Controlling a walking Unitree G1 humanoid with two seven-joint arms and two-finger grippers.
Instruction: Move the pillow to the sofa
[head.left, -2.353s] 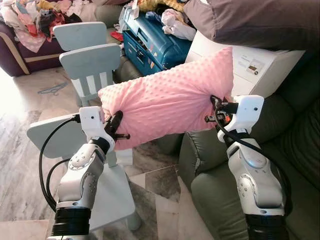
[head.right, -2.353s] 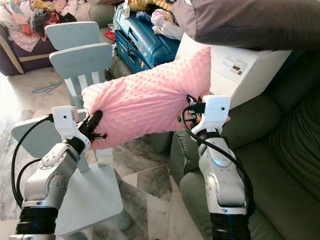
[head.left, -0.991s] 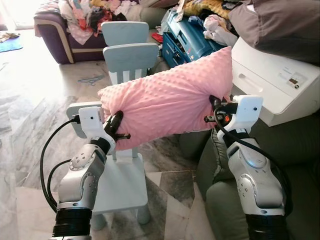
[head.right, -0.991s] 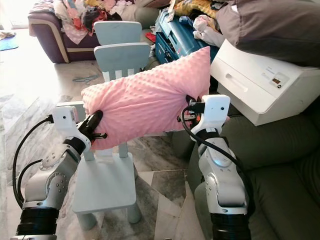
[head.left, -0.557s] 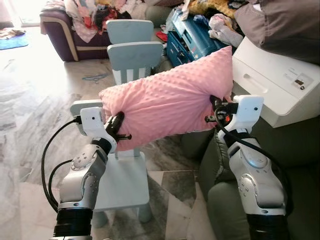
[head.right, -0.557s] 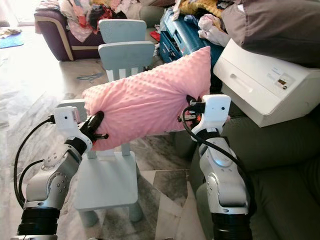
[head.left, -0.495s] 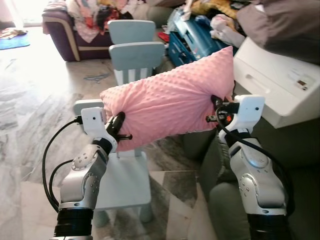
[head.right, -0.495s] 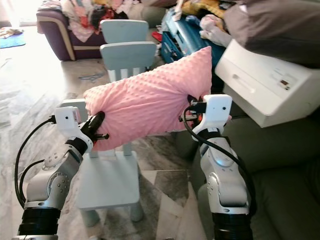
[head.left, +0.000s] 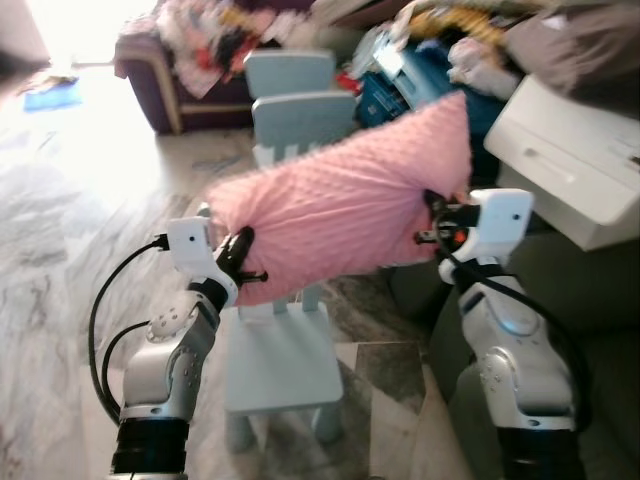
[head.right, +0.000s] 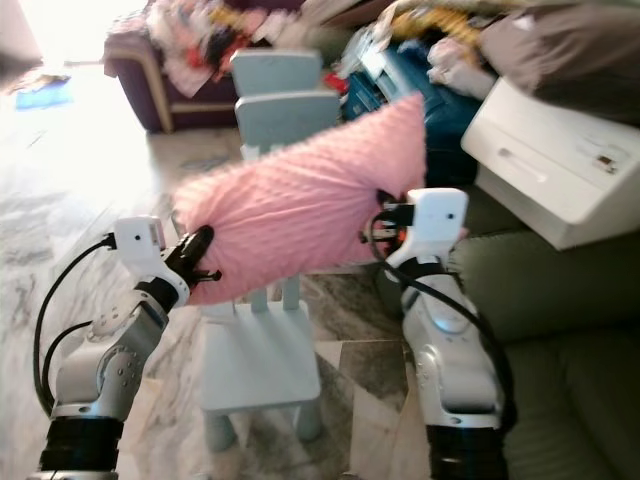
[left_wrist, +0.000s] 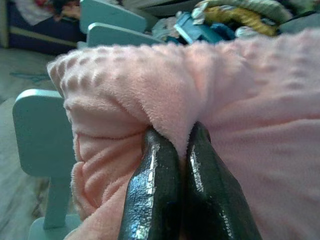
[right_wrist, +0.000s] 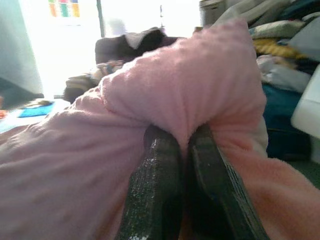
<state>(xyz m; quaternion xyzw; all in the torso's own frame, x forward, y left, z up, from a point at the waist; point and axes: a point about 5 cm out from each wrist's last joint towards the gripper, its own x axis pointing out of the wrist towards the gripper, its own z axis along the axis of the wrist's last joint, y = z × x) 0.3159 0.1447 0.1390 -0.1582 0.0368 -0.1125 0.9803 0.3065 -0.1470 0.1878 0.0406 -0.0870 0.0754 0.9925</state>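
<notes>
Left end effector (head.left: 243, 255), right end effector (head.left: 432, 222), pinching pillow (head.left: 340, 205) edges

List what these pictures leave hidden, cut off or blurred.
- Head views: everything is motion-blurred; the laundry heap cannot be sorted into single items.
- White appliance: its small panel is too blurred to read.
- Right gripper and left gripper: fingertips buried in folds of the pink pillow.
- Pale blue chair: its back is hidden behind the pillow.

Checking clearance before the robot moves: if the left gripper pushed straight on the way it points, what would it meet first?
The pink pillow itself: the left gripper is already shut on a fold of it. Beyond, probably the blue chairs, though depth is unclear.
</notes>
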